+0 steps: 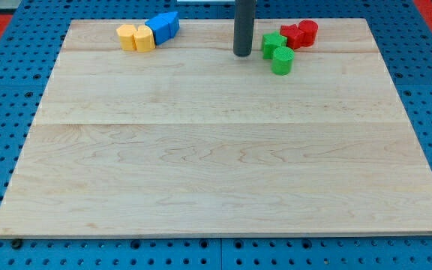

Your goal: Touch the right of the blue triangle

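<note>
Two blue blocks stand together at the view's top left: a blue block (169, 22), whose shape I cannot make out for sure, and a second blue block (158, 31) touching its lower left. I cannot tell which is the triangle. My tip (242, 53) rests on the board well to the right of them, about a hundred pixels away and a little lower. It touches no block. The rod rises out of the top of the view.
Two yellow blocks (127, 35) (144, 39) touch the blue pair on its left. Right of my tip stand a green star (273, 43), a green cylinder (282, 61), a red star (291, 34) and a red cylinder (307, 31). The wooden board (216, 172) lies on a blue pegboard.
</note>
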`<state>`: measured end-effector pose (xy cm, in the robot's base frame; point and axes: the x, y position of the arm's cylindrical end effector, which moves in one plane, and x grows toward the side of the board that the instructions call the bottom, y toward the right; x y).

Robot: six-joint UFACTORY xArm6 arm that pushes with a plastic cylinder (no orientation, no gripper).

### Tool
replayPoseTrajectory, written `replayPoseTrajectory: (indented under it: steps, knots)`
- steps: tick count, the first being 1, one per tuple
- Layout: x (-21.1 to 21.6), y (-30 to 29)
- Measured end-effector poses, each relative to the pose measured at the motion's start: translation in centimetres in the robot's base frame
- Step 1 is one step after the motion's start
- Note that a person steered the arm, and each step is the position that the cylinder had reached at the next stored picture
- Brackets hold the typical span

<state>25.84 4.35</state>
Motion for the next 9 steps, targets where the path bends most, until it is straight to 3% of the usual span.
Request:
replayPoseTrajectory:
  steps: [3,9]
  knots:
    - [-6.4,-2.2]
    - [-6.6,-7.4]
